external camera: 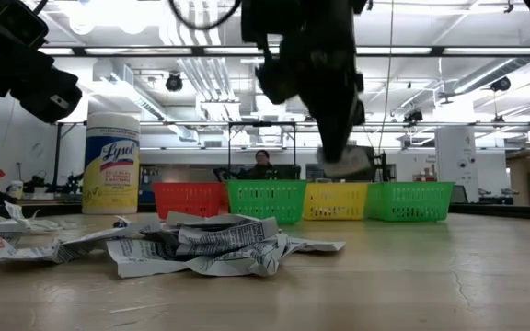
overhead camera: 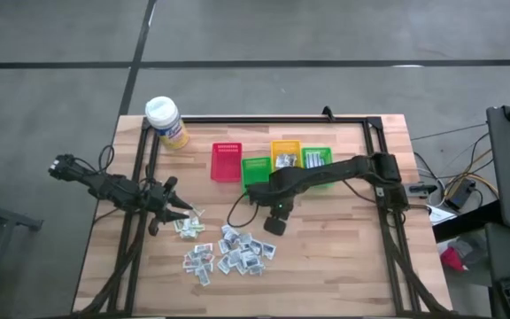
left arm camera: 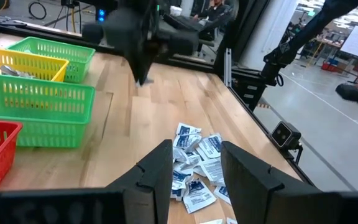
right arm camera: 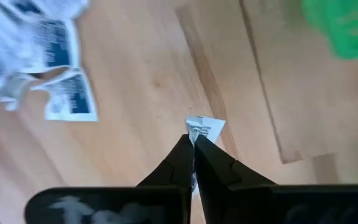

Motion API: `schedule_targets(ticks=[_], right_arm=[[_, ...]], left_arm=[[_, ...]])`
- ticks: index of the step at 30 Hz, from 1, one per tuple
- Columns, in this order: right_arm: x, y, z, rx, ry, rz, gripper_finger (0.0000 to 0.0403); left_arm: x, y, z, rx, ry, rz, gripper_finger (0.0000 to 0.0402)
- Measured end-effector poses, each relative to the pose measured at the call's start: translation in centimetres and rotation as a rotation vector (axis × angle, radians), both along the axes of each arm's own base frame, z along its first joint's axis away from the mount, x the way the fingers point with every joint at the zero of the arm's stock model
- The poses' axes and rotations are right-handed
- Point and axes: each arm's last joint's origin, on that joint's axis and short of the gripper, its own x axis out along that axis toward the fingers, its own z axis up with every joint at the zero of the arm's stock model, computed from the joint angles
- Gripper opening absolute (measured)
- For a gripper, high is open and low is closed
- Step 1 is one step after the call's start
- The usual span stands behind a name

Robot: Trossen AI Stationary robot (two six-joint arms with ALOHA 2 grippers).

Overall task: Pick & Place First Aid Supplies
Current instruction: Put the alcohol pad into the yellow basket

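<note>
The first aid packets, small white wrappers with blue print, lie in a loose pile point(overhead camera: 230, 253) on the wooden table; a few more point(overhead camera: 189, 228) lie to its left. My right gripper point(overhead camera: 275, 223) hangs above the table between the pile and the bins, shut on one white packet point(right arm camera: 205, 127). My left gripper point(overhead camera: 182, 211) hovers open over the packets left of the pile, touching nothing. In the left wrist view its fingers point(left arm camera: 160, 163) frame the packets point(left arm camera: 194, 168) below. My right gripper pinches one small white packet by an edge point(right arm camera: 197, 129) between its two shut fingertips, coming from above and pointing down. The packet is lifted clear of the table and sticks out below the fingertips point(external camera: 343, 166).
A row of small bins stands across the table's far half: red point(overhead camera: 227, 162), green point(overhead camera: 255, 170), yellow point(overhead camera: 285, 155), green point(overhead camera: 317, 158). A yellow wipes bottle point(overhead camera: 166, 122) stands at the far left corner. A dark frame point(overhead camera: 264, 118) runs around the table. A person sits far behind in the room.
</note>
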Motion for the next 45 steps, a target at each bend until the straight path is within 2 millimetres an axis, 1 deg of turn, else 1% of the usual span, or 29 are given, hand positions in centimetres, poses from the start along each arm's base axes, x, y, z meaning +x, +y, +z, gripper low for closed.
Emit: schedule_targets(ticks=[4,6,9,16,18,22,24,28,32,39,45], right_arm=[[-0.2,-0.6,2.2,-0.004,-0.045,0.010,0.0009],[-0.4,-1.0,3.6,-0.022,-0.089,0.006,0.0009],[-1.2,-1.9,5.8,-0.067,-0.152,-0.014,0.0009],[-3.5,-4.4,10.0,-0.221,-0.265,-0.100,0.0009],[-4.0,-5.1,10.9,-0.263,-0.287,-0.127,0.0008],[-4.8,-6.1,11.9,-0.360,-0.310,-0.152,0.0008],[-5.0,-6.4,12.2,-0.423,-0.315,-0.147,0.0008],[-5.0,-7.2,12.2,-0.538,-0.299,-0.169,0.0008],[-4.8,-7.6,11.9,-0.614,-0.271,-0.122,0.0008],[-3.8,-8.6,10.2,-0.673,-0.198,-0.043,0.0008],[-2.7,-9.9,7.7,-0.678,-0.101,0.058,0.0008]], left_arm=[[0.0,0.0,0.0,-0.002,0.000,0.000,0.0131],[0.0,0.0,0.0,-0.003,-0.002,0.000,0.0131],[0.0,0.0,0.0,-0.004,-0.003,0.000,0.0131],[0.0,0.0,0.0,-0.004,-0.003,0.001,0.0131],[0.0,0.0,0.0,-0.004,-0.003,0.000,0.0131],[0.0,0.0,0.0,-0.004,-0.002,0.000,0.0131],[0.0,0.0,0.0,-0.004,-0.003,0.000,0.0131],[0.0,0.0,0.0,-0.004,-0.002,0.000,0.0131],[0.0,0.0,0.0,-0.004,-0.002,0.000,0.0131],[0.0,0.0,0.0,-0.020,0.002,0.003,0.0131],[0.0,0.0,0.0,-0.026,0.004,0.005,0.0131]])
